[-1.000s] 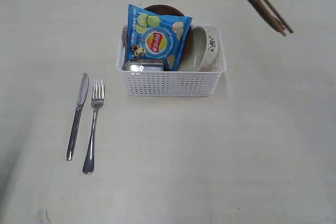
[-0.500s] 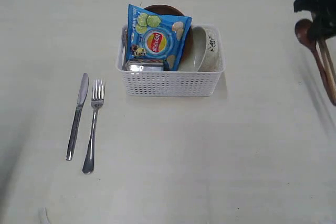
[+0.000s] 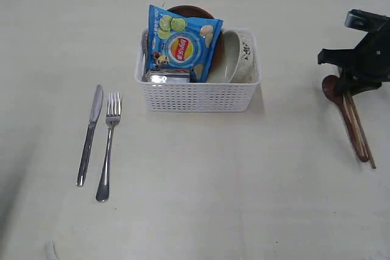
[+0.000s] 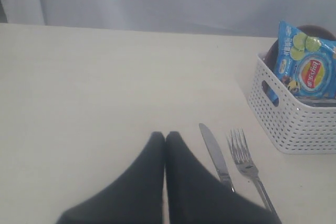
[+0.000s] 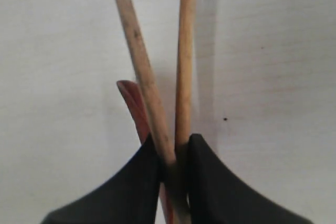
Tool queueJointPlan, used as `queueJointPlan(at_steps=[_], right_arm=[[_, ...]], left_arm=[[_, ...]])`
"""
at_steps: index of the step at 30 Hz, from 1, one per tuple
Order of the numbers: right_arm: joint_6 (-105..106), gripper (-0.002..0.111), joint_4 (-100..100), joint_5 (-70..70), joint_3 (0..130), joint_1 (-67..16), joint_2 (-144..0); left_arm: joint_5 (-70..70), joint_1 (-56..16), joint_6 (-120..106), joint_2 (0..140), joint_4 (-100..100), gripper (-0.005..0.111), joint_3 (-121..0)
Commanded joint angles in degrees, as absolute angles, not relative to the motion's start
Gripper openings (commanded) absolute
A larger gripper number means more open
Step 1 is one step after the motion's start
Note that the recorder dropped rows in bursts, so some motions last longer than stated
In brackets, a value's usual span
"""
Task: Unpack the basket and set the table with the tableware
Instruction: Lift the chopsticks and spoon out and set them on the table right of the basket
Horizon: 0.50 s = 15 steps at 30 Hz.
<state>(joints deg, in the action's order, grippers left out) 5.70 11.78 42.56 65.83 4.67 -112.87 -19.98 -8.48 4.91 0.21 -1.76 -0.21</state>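
My right gripper (image 5: 170, 148) was clamped on the chopsticks (image 5: 184, 51). The two sticks ran out from between its fingers and crossed close to them. The red spoon (image 5: 134, 103) poked out from the same grip, just behind the sticks.

In the exterior view this gripper (image 3: 350, 86) hung low near the right edge of the table (image 3: 244, 181). The round end of the spoon (image 3: 331, 86) showed beside it. The chopsticks (image 3: 358, 132) pointed down toward the near edge. I could not tell if their tips touched the tabletop.

My left gripper (image 4: 165, 135) was closed tight with nothing in it. Its two fingers pressed flat together over the tabletop.

The basket (image 3: 198, 95) sat in the middle of the tabletop, a bit toward the far edge. A blue chip bag (image 3: 181, 44) stood up inside it. A brown plate (image 3: 192, 11) stood behind the bag. The bowl (image 3: 237, 59) leaned on its side in the right part of the basket. Something shiny and steel (image 3: 167, 78) lay under the bag, but I could not tell what it was.

The knife (image 3: 89, 133) and the fork (image 3: 108, 144) lay side by side, near the basket on its left. The knife was closer to the left edge.
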Motion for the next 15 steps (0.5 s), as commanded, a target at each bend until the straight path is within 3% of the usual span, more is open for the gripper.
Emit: queueJointPlan(at_steps=[1,10,14,15], right_arm=[[5.1,0.0,11.3,40.4,65.7,5.1,-115.1],[5.1,0.003,11.3,40.0,65.9,5.1,-116.1],[5.1,0.038,11.4,40.5,65.9,5.1,-116.1],[5.1,0.04,11.4,40.9,66.1,5.1,-116.1]], left_arm=[[-19.9,-8.7,4.7,0.0,-1.7,0.0,0.0],[-19.9,-8.7,4.7,0.0,-1.7,0.0,0.0],[-19.9,-8.7,4.7,0.0,-1.7,0.0,0.0],[-19.9,-8.7,4.7,0.0,-1.7,0.0,0.0]])
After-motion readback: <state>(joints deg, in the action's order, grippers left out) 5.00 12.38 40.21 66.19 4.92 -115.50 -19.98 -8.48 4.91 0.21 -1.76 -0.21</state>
